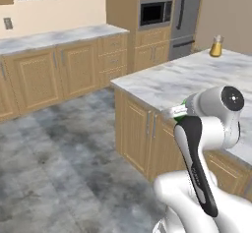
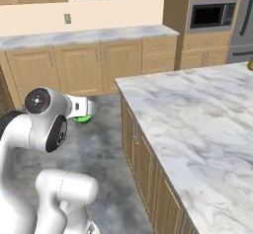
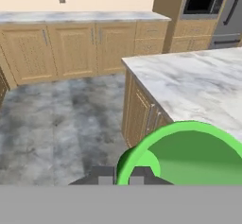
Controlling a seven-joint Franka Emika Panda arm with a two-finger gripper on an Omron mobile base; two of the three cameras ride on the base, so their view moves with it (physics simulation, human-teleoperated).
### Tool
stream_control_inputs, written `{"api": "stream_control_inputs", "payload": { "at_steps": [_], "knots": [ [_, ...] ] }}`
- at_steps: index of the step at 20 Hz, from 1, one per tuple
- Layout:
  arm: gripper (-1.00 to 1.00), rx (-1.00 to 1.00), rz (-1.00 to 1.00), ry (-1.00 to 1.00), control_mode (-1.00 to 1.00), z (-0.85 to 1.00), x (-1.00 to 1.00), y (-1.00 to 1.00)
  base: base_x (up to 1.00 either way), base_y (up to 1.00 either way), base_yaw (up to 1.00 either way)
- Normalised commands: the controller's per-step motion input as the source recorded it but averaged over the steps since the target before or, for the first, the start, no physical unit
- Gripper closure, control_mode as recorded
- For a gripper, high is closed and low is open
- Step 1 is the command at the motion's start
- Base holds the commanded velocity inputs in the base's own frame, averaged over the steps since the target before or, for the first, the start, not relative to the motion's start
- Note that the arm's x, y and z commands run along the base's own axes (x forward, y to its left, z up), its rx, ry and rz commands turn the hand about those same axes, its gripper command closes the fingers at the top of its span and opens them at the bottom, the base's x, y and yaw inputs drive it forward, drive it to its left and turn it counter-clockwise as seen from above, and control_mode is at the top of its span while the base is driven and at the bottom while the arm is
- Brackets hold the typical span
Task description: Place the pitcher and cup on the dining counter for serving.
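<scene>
hand view: green cup (image 3: 189, 154) held right at the camera, clenched in the gripper (image 3: 123, 176), dark fingertips (image 3: 104, 176) pinching its rim at the lower left. open mouth turned toward the lens, long axis running roughly along the line of sight, inside green and bare as far as can be seen. behind it, corner of the bench (image 3: 189, 83), marble top with wood sides, and grey tiled floor (image 3: 56, 124) below.

left base view: sliver of the same green cup (image 1: 183, 110) peeking out beside the white wrist, off the near edge of the bench (image 1: 172, 82), carried above the floor rather than resting on the top. pitcher (image 1: 216, 46) upright at the far edge of the bench, near its far right corner, narrow neck up, wide base down, yellow-orange liquid inside. well apart from the cup.

right base view: cup (image 2: 83, 117) showing as a green patch under the white hand, off the left edge of the bench (image 2: 197, 114), over the floor. small yellow bit of the pitcher (image 2: 250, 64) cut by the right border of the frame, at the far side of the bench top. wall counters (image 2: 89, 35) with panelled doors along the back.
</scene>
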Motion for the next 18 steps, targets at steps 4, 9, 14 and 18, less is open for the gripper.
{"api": "stream_control_inputs", "payload": {
  "at_steps": [4, 9, 14, 18],
  "knots": [
    [1.00, 0.00, 0.00, 0.00, 1.00, 0.00, 0.00, 0.00, 1.00, 0.50, -0.38],
    [1.00, 0.00, 0.00, 0.00, 1.00, 0.00, 0.00, 0.00, 1.00, 0.67, -0.42],
    [1.00, 0.00, 0.00, 0.00, 1.00, 0.00, 0.00, 0.00, 1.00, 0.87, -0.47],
    [1.00, 0.00, 0.00, 0.00, 1.00, 0.00, 0.00, 0.00, 1.00, 0.98, -0.51]
  ]
}}
